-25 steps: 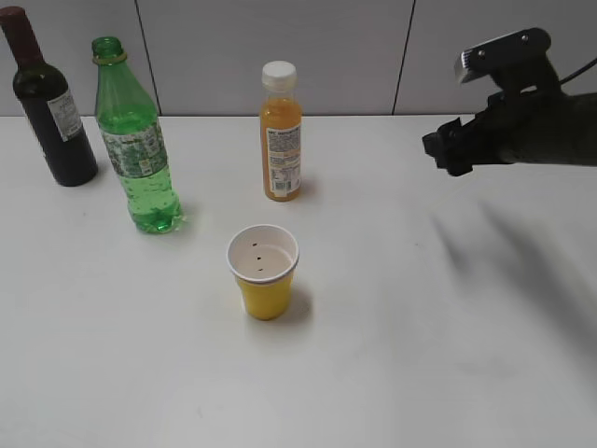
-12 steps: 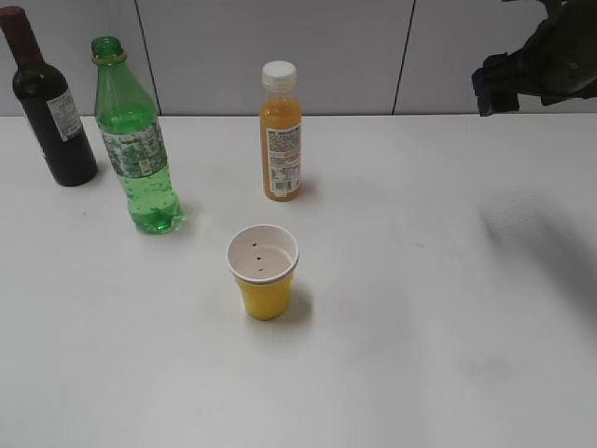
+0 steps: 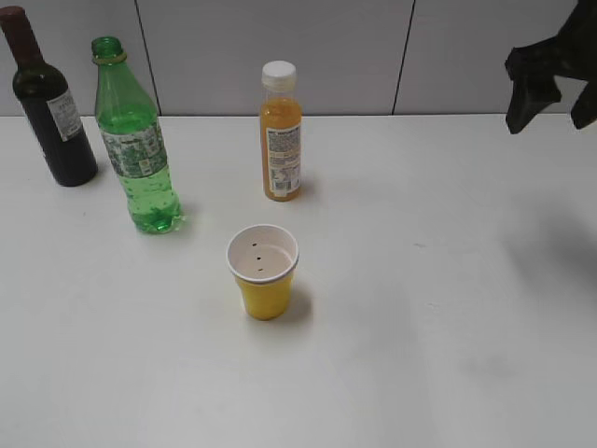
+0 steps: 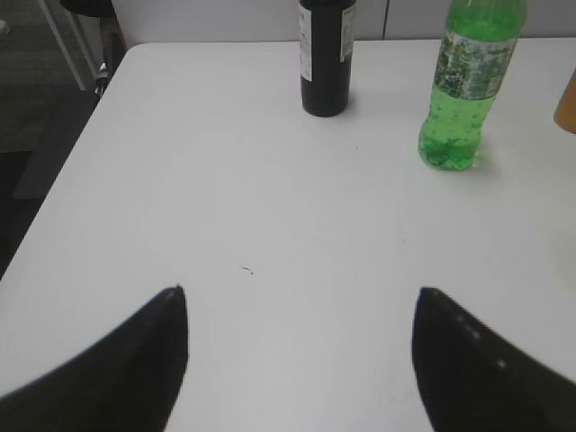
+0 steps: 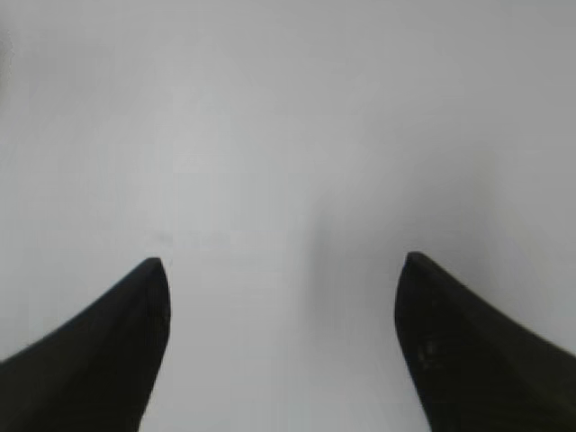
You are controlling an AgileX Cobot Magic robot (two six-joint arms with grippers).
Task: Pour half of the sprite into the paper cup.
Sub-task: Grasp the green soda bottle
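Hovering high over the table (image 4: 225,180), left gripper (image 4: 300,346) has jaws spread wide and empty; sprite (image 4: 466,85) stands upright ahead and to its right, uncapped, dark wine bottle (image 4: 326,56) ahead just left of it, so a straight reach looks clear. Right gripper (image 5: 281,337) also wide open holding nothing, only bare tabletop under it, raised at far right edge in exterior view. Paper cup (image 3: 263,271) sits upright in front of the sprite, apart from orange juice bottle (image 3: 281,131), likely ready as pour target; nothing grasped yet
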